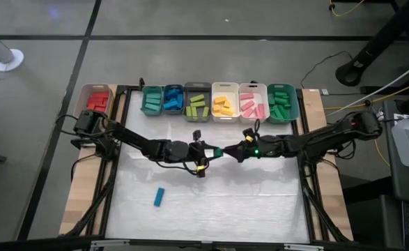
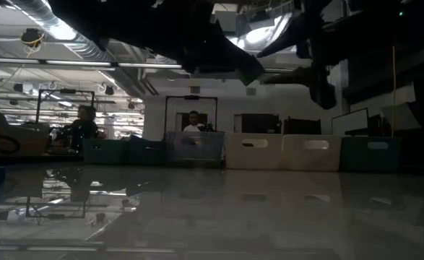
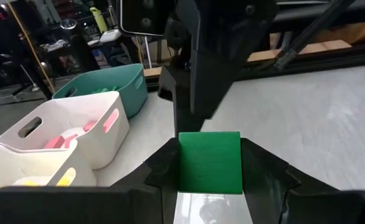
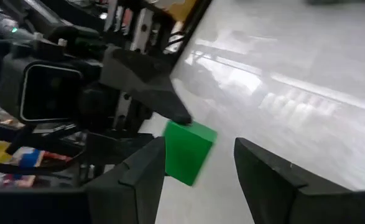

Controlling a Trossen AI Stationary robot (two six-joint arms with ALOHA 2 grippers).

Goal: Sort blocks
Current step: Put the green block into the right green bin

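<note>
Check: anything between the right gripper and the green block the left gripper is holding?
Nothing visible. The left gripper holds the green block above mid-table, and the right gripper, open, faces it directly; the block already sits just off its fingertips. The lone blue block lies well below on the table.

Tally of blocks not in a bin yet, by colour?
Blue block, lying on the table: 1
Green block, gripped in the left hand: 1
Total: 2
</note>
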